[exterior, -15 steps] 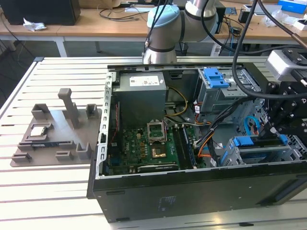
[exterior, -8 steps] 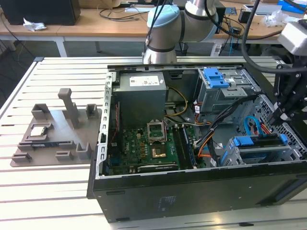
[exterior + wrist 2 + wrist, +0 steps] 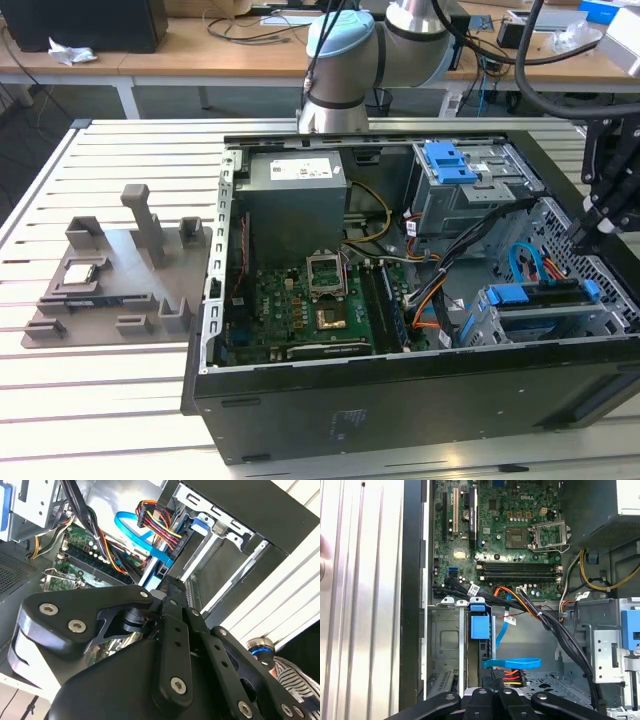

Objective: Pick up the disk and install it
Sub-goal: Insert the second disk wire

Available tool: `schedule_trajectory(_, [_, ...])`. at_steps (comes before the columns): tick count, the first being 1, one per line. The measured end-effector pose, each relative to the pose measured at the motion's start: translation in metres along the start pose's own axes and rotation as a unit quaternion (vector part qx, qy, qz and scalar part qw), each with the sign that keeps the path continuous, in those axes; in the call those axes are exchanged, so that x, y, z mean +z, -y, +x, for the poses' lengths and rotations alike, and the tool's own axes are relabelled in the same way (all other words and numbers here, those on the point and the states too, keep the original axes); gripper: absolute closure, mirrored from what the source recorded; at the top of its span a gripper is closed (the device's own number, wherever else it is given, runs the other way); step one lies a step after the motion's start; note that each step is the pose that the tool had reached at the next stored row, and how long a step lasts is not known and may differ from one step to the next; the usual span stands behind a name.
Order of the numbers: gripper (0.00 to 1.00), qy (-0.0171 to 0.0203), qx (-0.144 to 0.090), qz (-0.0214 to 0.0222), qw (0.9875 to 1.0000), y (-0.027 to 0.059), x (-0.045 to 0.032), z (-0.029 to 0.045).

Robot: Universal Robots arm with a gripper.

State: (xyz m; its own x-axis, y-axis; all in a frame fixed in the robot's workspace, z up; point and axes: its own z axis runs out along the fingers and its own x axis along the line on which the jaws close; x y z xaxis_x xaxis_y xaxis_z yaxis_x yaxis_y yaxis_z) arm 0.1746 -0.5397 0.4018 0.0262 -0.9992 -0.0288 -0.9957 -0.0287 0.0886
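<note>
We see the disk (image 3: 545,300) already seated on edge in the lower drive cage (image 3: 520,325) at the exterior view's right, so the install looks nearly or fully done. The gripper (image 3: 583,235) hangs just above it; we cannot tell its grip state or contact.

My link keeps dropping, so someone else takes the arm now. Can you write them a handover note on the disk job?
End effector: over the case's edge at the exterior view's right, just above the drive cage.
Disk: standing in that cage, blue frame on top. A blue cable runs close by.
Done: the disk looks picked up and placed in its bay.
Left: I cannot tell whether it is fully seated or released.
</note>
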Motion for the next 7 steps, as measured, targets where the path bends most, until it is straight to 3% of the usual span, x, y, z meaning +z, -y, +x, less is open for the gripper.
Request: schedule_trajectory(7, [0.89,-0.0001,0.0,0.0,1.0,0.0,-0.0003,0.0])
